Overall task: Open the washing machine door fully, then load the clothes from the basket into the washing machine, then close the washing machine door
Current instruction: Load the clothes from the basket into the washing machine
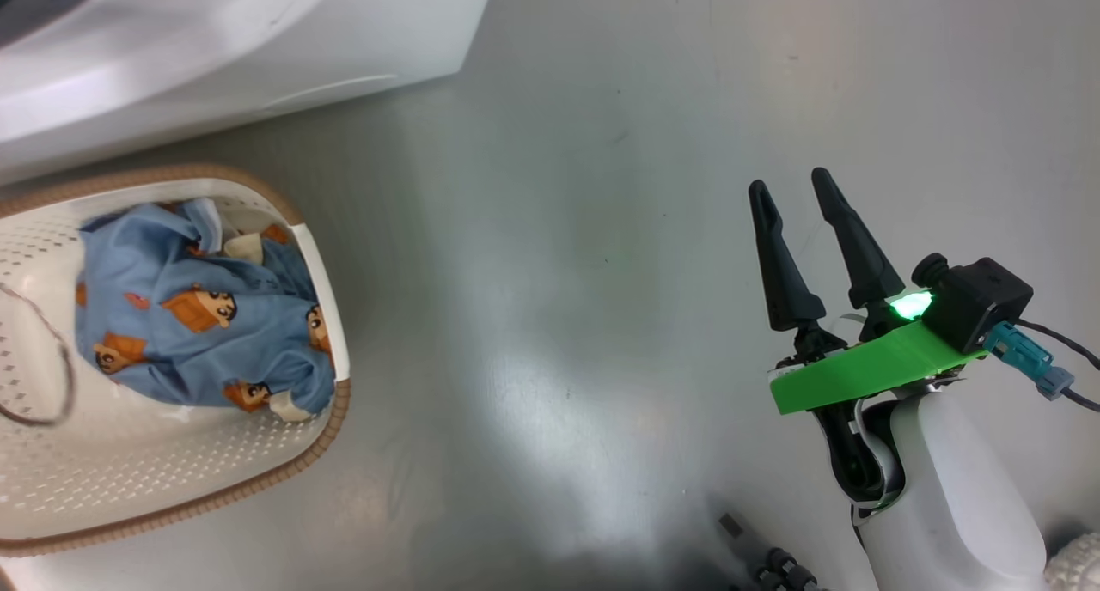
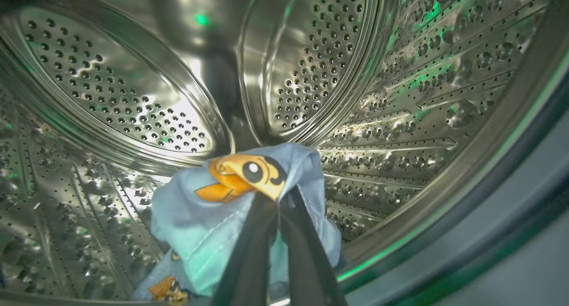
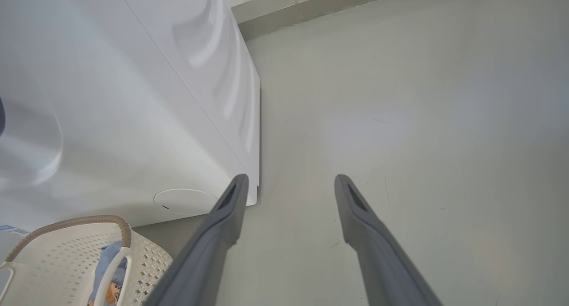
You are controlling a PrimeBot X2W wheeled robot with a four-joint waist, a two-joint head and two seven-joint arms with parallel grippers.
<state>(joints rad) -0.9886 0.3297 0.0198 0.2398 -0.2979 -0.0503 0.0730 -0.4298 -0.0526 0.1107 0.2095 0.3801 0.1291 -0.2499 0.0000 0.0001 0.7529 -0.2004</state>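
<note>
Head view, leftmost: basket (image 1: 322, 282) is sitting beside the washing machine (image 1: 215, 50), clothes (image 1: 189, 325) lying bunched inside it; at right, right gripper (image 1: 789, 181) is hovering over floor (image 1: 559, 230), jaws apart. Left wrist view: left gripper (image 2: 278, 199) is hanging inside the steel drum (image 2: 124, 97), jaws clamped on one blue garment (image 2: 213, 226) (door evidently open). Loading partway; door closing pending.
</note>
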